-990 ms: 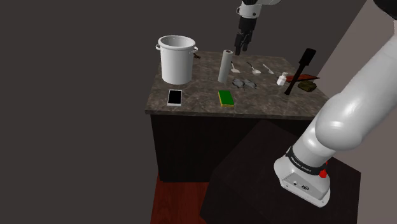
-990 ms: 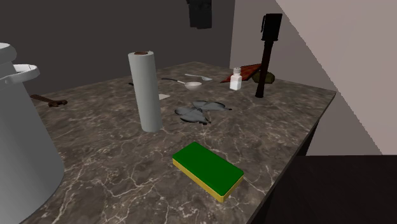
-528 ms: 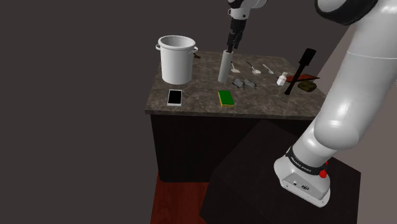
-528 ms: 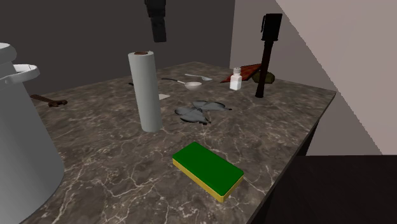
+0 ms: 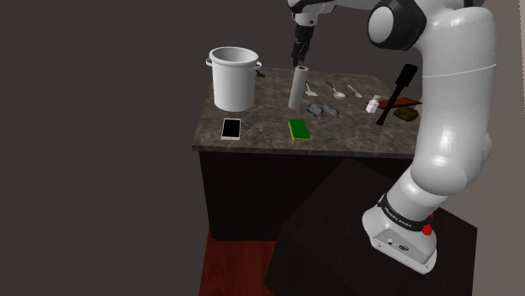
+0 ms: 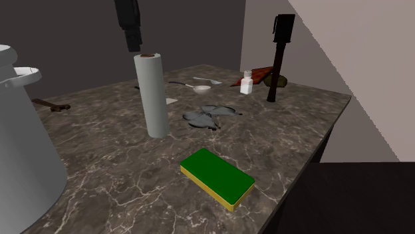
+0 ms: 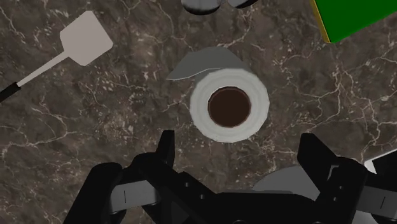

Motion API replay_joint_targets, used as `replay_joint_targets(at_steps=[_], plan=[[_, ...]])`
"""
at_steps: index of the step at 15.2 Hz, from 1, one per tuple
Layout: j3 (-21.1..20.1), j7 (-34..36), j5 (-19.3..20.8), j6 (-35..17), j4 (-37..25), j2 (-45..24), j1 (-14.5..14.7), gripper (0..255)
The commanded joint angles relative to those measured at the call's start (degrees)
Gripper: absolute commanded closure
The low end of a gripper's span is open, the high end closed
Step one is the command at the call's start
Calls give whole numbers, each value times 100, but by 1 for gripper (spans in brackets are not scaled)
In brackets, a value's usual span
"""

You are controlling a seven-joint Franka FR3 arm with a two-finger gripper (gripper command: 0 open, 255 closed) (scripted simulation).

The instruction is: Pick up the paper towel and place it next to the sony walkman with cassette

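Dark marbled counter (image 5: 353, 134), plain dark wall behind.

Roll (image 5: 296, 88): stands on end near the counter's middle. In the shoulder view it is at 3 o'clock from the pot (image 5: 233, 77) and 12 o'clock from the sponge (image 5: 298, 129), apart from both.
- Look: a tall, slim, pale grey-white cylinder with a brown core showing at the top. One loose sheet edge lifts off its side.
- Handling: upright and free all round, so it probably suits a grasp from above or across its width.

Gripper (image 5: 299, 60): hangs just above the roll's top, pointing straight down, touching nothing.
- Fingers: spread wider than the roll.
- Placement: in the wrist view the roll's top lies just ahead of the gap between them. This looks like lining up to descend and straddle it.
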State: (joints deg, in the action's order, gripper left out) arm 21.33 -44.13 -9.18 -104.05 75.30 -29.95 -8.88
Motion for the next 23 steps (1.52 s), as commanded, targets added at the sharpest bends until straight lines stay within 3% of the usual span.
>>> replay_joint_targets(at_steps=[1,7,14,15,23], plan=[[-17,-45,-35,-80,-47,-116,-39,0],[-35,-73,-66,-472,289,-179,-21,0],[-35,-73,-67,-470,284,-182,-22,0],[-35,-73,-67,-470,284,-182,-22,255],[-35,-73,-66,-471,286,-181,-21,255]])
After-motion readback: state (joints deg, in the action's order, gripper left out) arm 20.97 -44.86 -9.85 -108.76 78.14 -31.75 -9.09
